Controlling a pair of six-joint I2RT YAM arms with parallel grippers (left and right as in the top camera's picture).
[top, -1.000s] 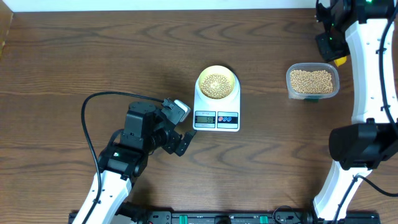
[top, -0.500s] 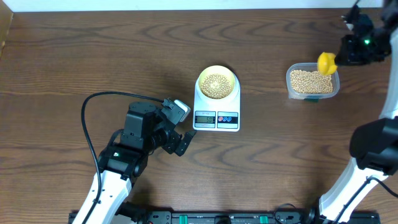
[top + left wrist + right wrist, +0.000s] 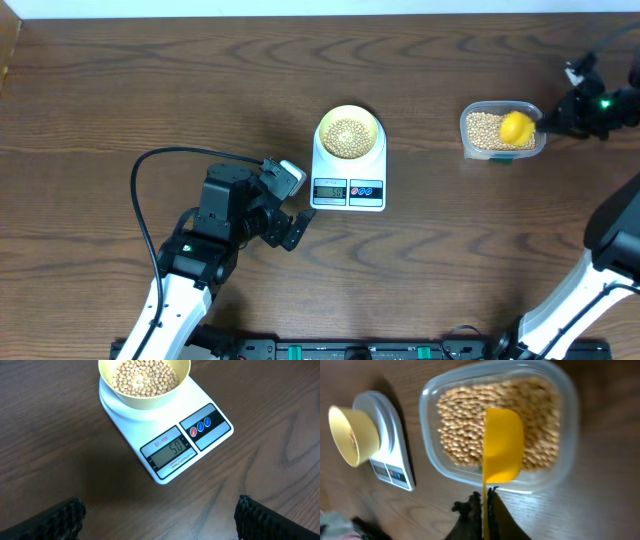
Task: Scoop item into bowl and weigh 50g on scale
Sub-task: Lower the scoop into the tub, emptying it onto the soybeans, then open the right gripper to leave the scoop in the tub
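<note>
Pale-yellow and round, the bowl (image 3: 375,130) sits on the platform of the white scale (image 3: 348,190), near the middle of the dark wooden bench (image 3: 150,80). A heap of small tan beans (image 3: 347,135) fills the bottom of the bowl. In the left wrist view the scale's display (image 3: 170,452) reads 50, and the small round buttons (image 3: 200,425) lie just beside it on the front edge.

To the scale's right, well apart from it, stands a clear rounded-rectangular tub (image 3: 569,435) with a bed of the same beans across its floor. A bright yellow measuring spoon (image 3: 503,445) hangs over the right part of the tub, its scoop above the beans. Whether it touches them cannot be told, nor whether it carries any. The right end effector (image 3: 485,507) is pinching the spoon's thin handle, which the right wrist view shows edge-on between the dark fingers. The arm reaches in from the bench's right edge.

The left end effector (image 3: 295,204) hovers well above the bench near the scale's front left corner, apart from it, and points toward the scale. Its fingers (image 3: 60,517) are spread wide with nothing between them; only their dark tips show at the bottom corners of the left wrist view. A black cable (image 3: 150,160) loops over the bench beside that arm.
</note>
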